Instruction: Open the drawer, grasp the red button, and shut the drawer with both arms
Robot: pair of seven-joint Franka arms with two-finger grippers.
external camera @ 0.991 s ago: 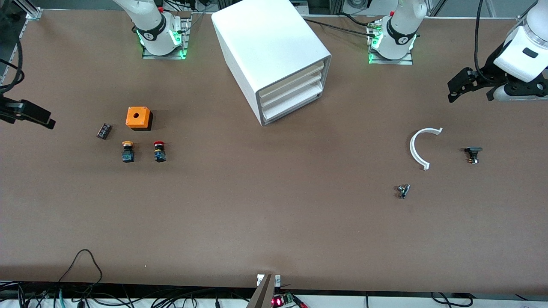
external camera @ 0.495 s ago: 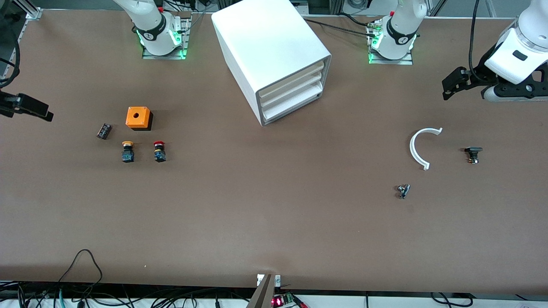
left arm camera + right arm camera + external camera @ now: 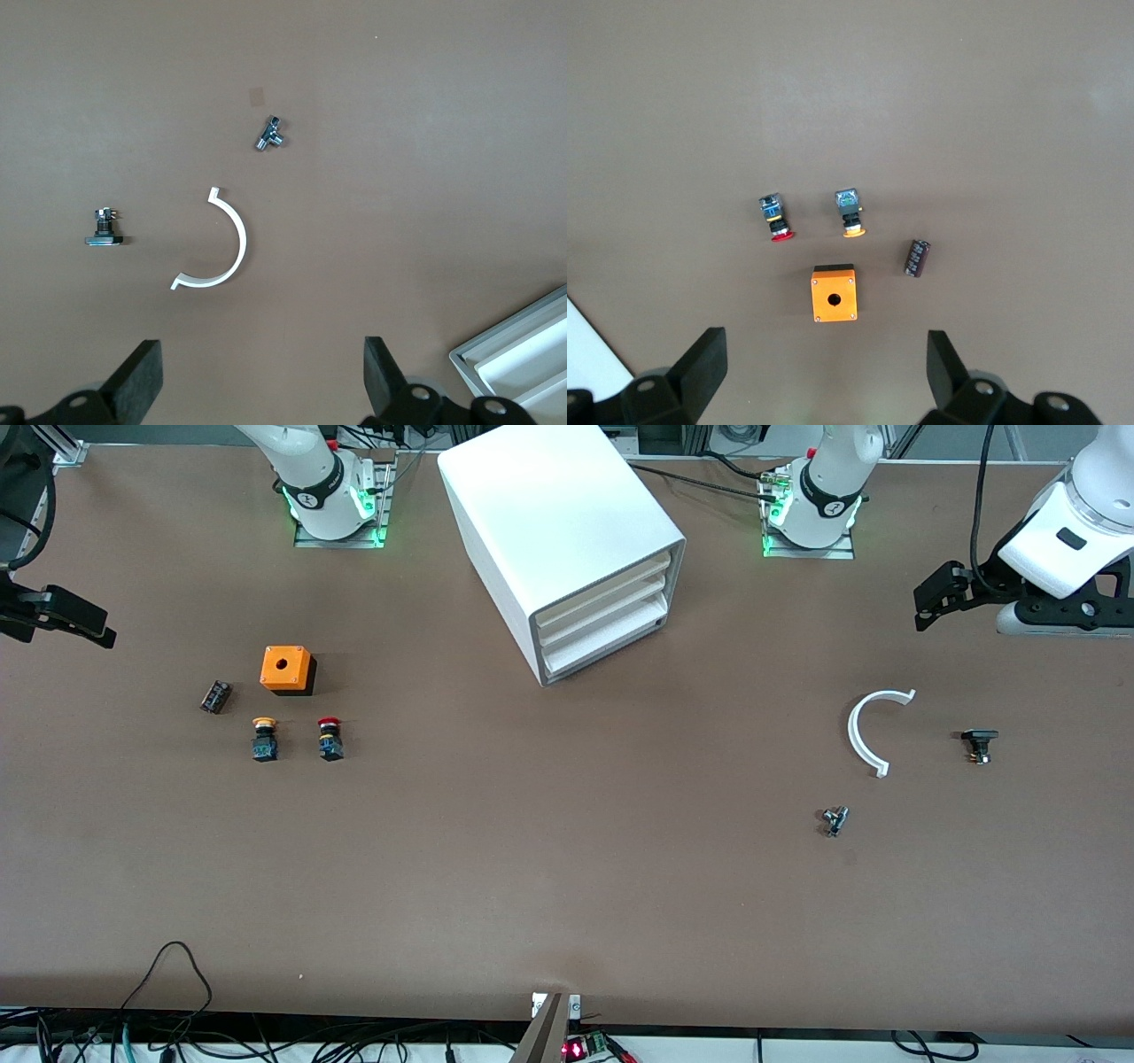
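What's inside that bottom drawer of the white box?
Nothing can be told: the drawer is shut, like the two above it in the cabinet, so its contents are hidden. The red button lies out on the table.

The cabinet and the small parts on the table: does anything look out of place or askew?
The cabinet sits turned at an angle to the table edges, its drawer shut. The button lies on the table near the orange box, not in the drawer. Nothing looks spilled or damaged. Both the left gripper and right gripper are open and empty.

Brown table (image 3: 549, 850) carries cabinet (image 3: 554, 531), button (image 3: 330, 740), orange box (image 3: 286, 669)
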